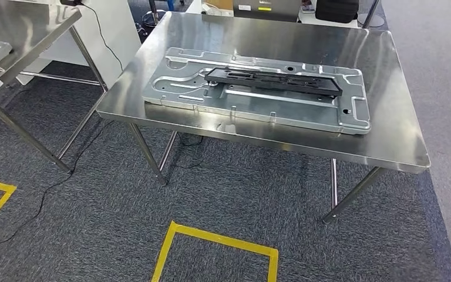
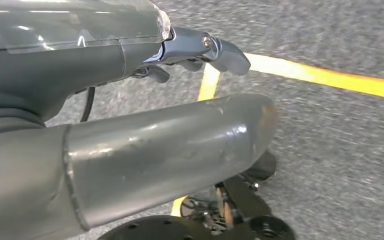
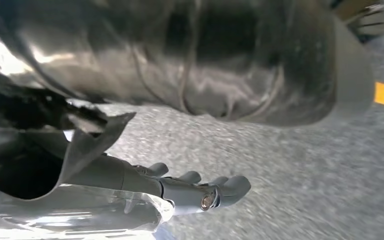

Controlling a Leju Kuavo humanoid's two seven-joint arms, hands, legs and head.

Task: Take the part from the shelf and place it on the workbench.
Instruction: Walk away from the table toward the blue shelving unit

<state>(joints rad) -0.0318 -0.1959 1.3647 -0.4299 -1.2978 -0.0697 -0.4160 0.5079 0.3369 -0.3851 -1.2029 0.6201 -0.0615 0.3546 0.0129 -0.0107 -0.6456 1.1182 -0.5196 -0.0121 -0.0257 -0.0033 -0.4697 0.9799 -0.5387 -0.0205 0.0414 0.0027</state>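
step: your grey part [image 1: 258, 91] already lies flat on the bench [image 1: 387, 135] | left hand [image 2: 180, 55] and right hand [image 3: 180, 187] hang down, fingers apart, holding nothing | next: i think nothing but stepping back

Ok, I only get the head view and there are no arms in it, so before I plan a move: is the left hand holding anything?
Observer: No. The left hand holds nothing, and its fingers are out straight.
Operator: And the right?
Observer: The right hand holds nothing either, and its fingers are spread.
Operator: What is under them?
Observer: Grey floor under both, and yellow tape runs just past the left hand's fingertips.
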